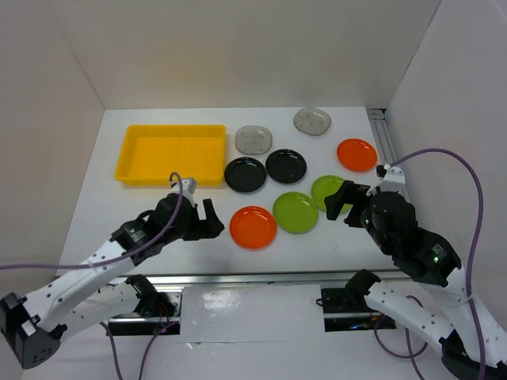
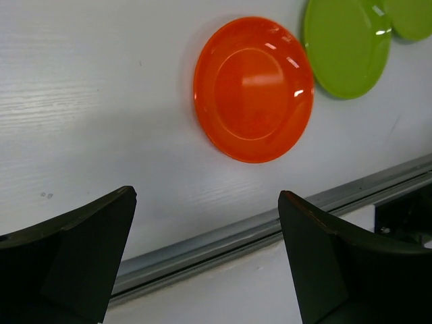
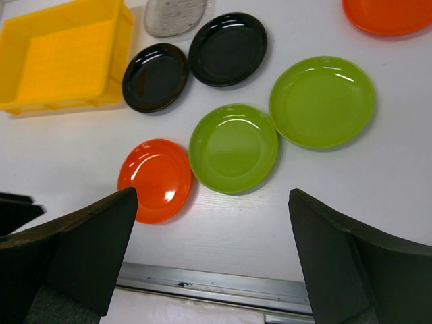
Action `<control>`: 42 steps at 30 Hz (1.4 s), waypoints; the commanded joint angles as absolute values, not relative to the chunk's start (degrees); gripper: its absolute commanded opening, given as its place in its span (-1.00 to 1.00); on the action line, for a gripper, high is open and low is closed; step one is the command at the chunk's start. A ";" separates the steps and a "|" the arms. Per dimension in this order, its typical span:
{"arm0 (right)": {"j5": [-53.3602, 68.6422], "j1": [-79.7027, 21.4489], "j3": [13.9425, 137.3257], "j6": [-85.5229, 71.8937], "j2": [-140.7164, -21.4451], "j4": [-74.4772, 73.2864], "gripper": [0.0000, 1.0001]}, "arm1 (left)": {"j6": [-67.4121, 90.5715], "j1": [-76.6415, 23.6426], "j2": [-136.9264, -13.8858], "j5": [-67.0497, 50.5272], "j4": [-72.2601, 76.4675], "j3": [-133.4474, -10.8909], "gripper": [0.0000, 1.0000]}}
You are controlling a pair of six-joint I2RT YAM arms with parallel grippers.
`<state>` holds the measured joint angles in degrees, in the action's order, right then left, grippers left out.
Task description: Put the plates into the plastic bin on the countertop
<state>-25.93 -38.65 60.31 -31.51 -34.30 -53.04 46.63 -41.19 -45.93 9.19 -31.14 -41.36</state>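
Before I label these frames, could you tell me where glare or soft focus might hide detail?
Top external view: evenly lit, sharp, except white glare on the mounting plate at the bottom. Left wrist view: highlights on the orange plate; the left end effector is dark, soft-edged. Right wrist view: rim reflections on the black plate beside the yellow bin; the right end effector equally dark.

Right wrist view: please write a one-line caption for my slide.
Open right end effector above an orange plate and two lime green plates, with the empty yellow bin at upper left.
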 commanded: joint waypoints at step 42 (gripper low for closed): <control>-15.38 -38.94 53.44 -29.36 -34.54 -41.57 1.00 | 50.10 -36.83 -88.59 5.44 13.02 -32.26 -0.98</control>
<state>-15.57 -38.65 53.82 -29.10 -34.96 -44.53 50.43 -36.93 -86.74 4.10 18.00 -31.68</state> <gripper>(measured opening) 0.999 0.207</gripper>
